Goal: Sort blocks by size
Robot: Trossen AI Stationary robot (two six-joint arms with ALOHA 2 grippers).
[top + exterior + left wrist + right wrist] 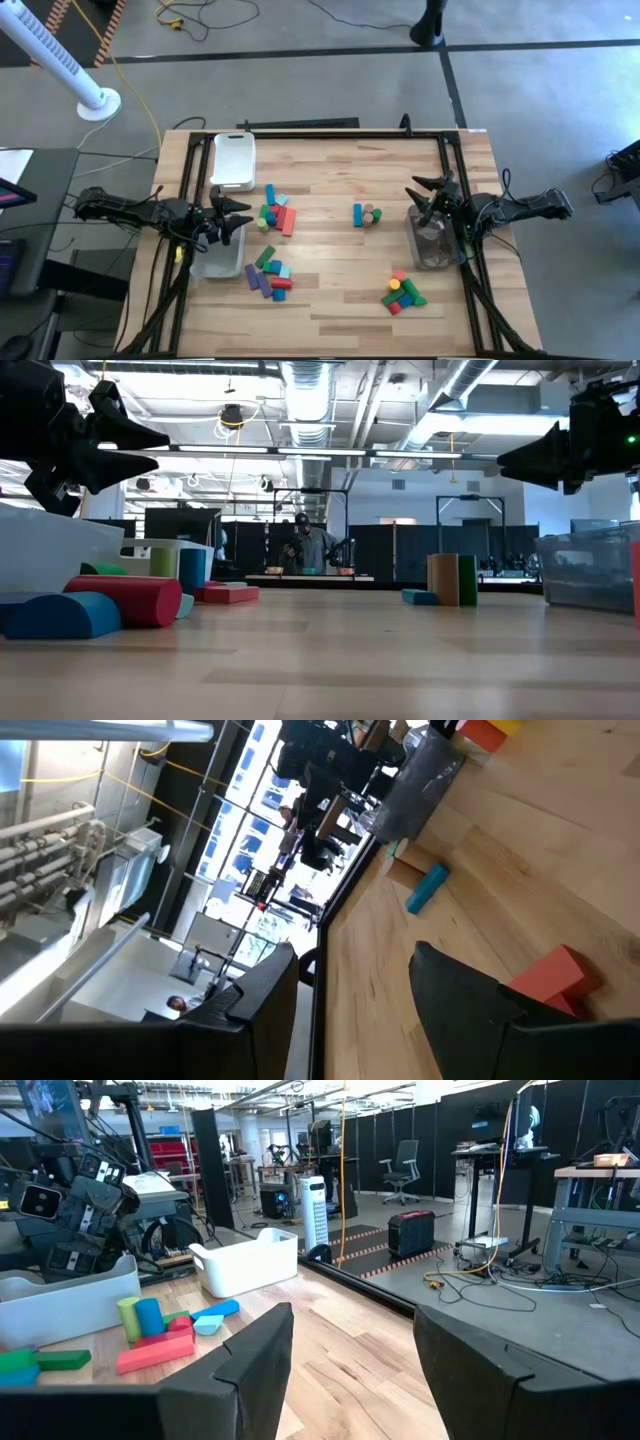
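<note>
The blocks lie on the wooden table in several loose groups: one near the left side [277,212], one below it [270,275], a small one at mid-table [367,214] and one at the near right [402,292]. My left gripper [243,213] hovers open above the table's left side, by a clear bin [218,258]. Its fingers point level toward the blocks, with nothing between them [355,990]. My right gripper [418,195] hovers open at the right side over another clear bin [432,245], also with nothing between its fingers [350,1350].
A white tray [233,160] stands at the far left of the table. A black frame [320,132] runs along the table's far and side edges. The bare wood between the block groups is free of objects. In the low view a person [305,545] shows far behind the table.
</note>
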